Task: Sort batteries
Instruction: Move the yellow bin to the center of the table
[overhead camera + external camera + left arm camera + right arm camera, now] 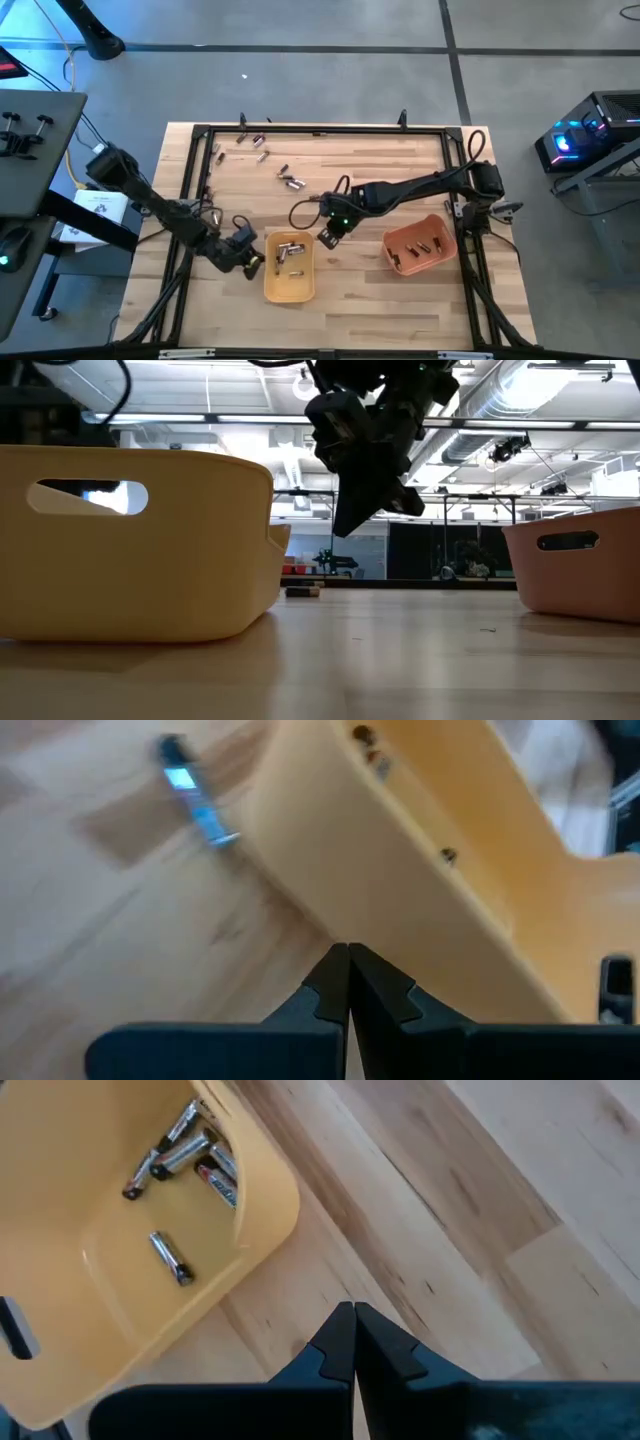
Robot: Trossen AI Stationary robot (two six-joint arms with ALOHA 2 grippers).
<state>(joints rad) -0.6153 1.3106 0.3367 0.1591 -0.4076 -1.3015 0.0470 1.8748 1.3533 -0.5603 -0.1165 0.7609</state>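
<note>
Several batteries (185, 1150) lie in the yellow tray (289, 268), and a few lie in the orange tray (420, 245). More batteries (262, 155) are scattered on the table's far left part. One battery (200, 795) lies on the wood just outside the yellow tray. My left gripper (250, 262) is shut and low at the yellow tray's left wall (400, 870). My right gripper (328, 236) is shut with nothing in it. It hangs above the table (365, 490) between the two trays, beside the yellow tray's far right corner (270, 1210). My left gripper has its shut fingertips (348, 960) at the foot of the yellow tray's left outer wall, slanting down from the table's left. I cannot tell whether they touch the wall.
A black frame (320, 130) runs around the wooden table top. Bare wood (350, 290) lies between the two trays and along the near edge. Cables (300, 212) trail near the right arm.
</note>
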